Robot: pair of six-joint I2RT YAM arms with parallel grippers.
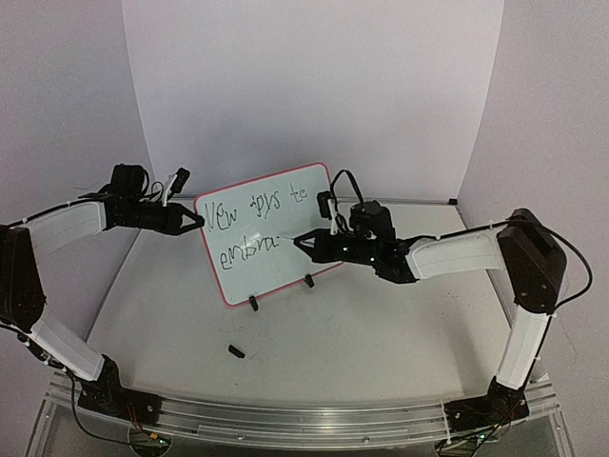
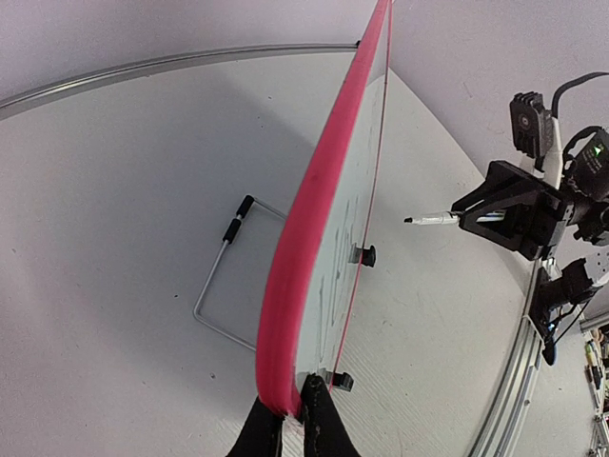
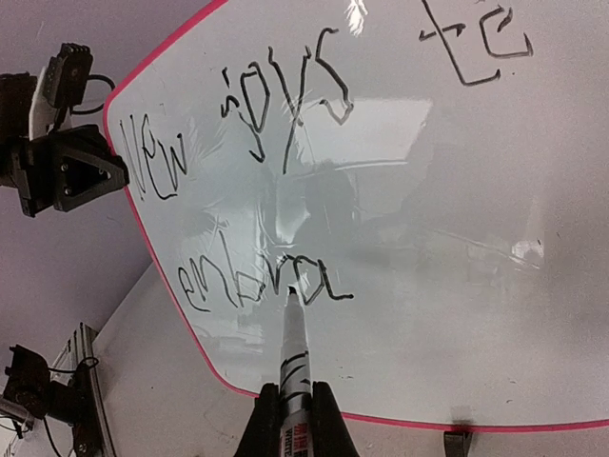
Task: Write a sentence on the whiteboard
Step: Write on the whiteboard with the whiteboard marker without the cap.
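White backdrop (image 1: 304,86) walls close off a pale table (image 1: 381,333). The whiteboard (image 1: 276,267) stands near the table's middle on two black feet (image 1: 254,303). It leans back a little. Its long axis runs from near-left to far-right, so the written face looks toward the right arm. The sentence (image 3: 266,284) follows that axis in two lines, "New joys to" above and "embra" below.

The right gripper (image 3: 295,419) is closed narrowly on a marker (image 3: 293,357). The marker points at the board, with its tip at the end of "embra". The right wrist view shows the tip against the face, but the left wrist view shows a slight gap, so contact is unclear.

The left gripper (image 2: 290,419) pinches the board's pink rim at its left edge. One finger lies on each side of the rim.

A wire stand (image 2: 233,228) lies on the table behind the board. A small black cap (image 1: 235,350) lies on the table in front of the board, nearer the arm bases and apart from the feet.
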